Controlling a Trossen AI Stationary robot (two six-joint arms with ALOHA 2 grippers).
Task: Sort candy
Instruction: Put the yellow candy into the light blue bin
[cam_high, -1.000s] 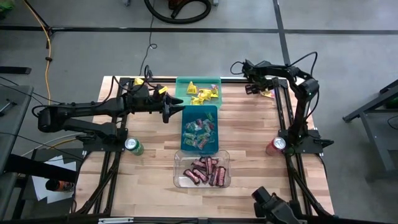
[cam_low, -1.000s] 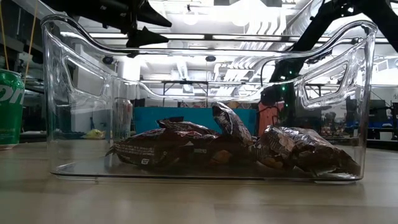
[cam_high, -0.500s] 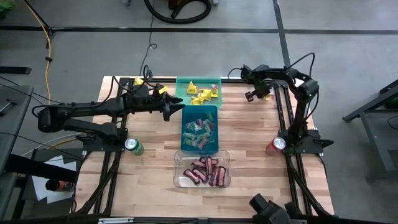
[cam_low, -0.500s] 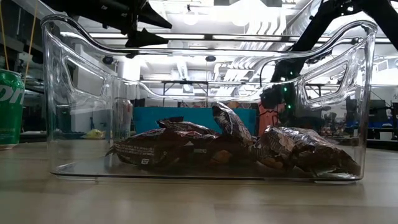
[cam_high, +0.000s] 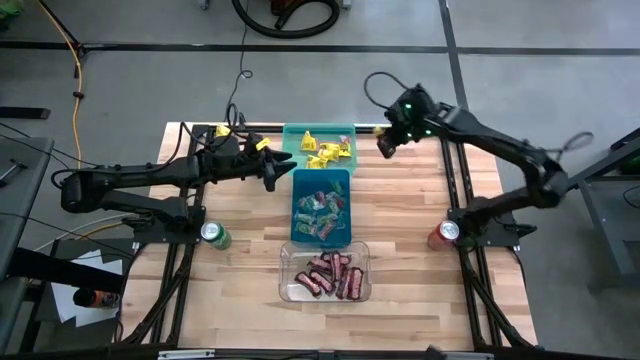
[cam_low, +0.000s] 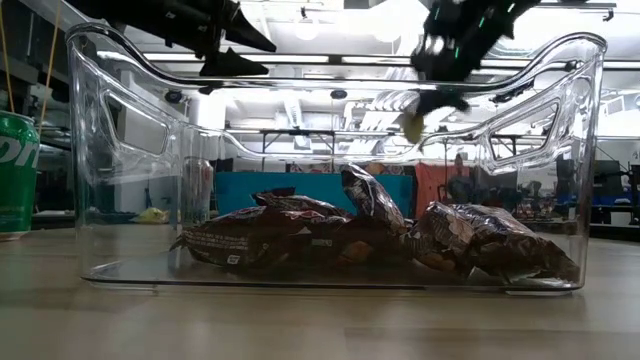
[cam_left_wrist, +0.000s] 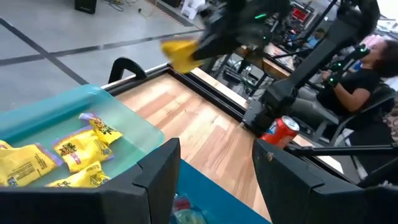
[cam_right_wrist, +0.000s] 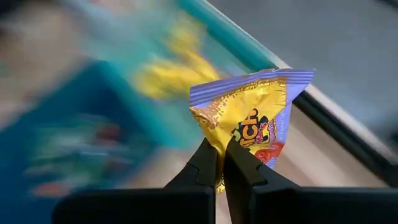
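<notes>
The right gripper (cam_right_wrist: 222, 163) pinches a yellow packet (cam_right_wrist: 252, 121) between closed fingers, held in the air near the far right corner of the green bin (cam_high: 318, 147), which already holds other yellow packets (cam_high: 327, 152). The left gripper (cam_high: 281, 175) hovers with fingers about half open and empty, just left of the blue bin (cam_high: 321, 206) of mixed sweets (cam_high: 320, 213).
</notes>
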